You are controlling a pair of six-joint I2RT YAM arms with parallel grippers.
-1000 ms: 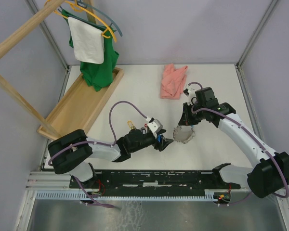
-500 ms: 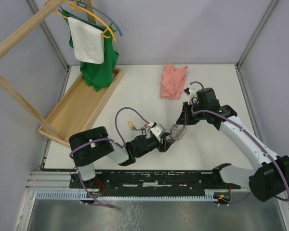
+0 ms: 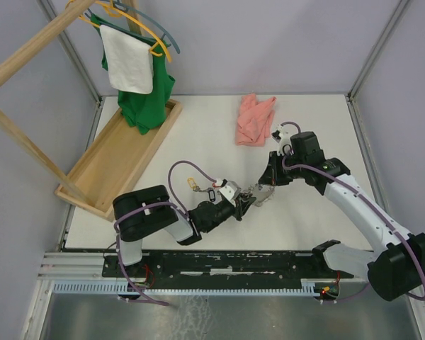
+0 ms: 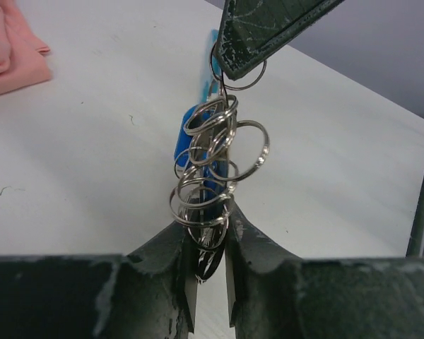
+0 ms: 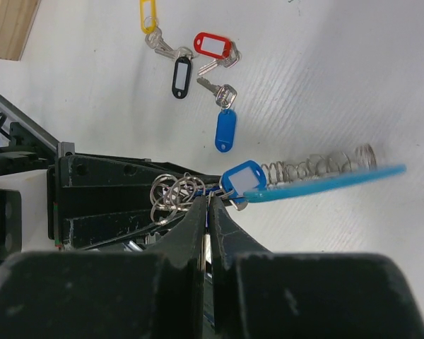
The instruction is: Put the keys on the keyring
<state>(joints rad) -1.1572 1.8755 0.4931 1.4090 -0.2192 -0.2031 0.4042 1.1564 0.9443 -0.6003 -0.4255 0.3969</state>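
Four keys (image 5: 225, 93) are lying toward eleven o'clock in the right wrist view, carrying one yellow tag (image 5: 148, 15), one red tag (image 5: 212, 46), one black tag (image 5: 181, 76) and one blue tag (image 5: 226, 129). One keyring (image 5: 318, 168) is stretching toward three o'clock. Overhead, one pink cloth (image 3: 255, 120) is lying at twelve o'clock and one wooden tray (image 3: 120, 159) at ten.

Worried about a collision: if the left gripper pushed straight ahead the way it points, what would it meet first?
The keyring, whose rings sit between the jaws of the left gripper; just beyond, probably the right gripper.

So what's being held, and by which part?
The keyring: the right hand pinches a loop at one end, the left hand grips the rings at the other.
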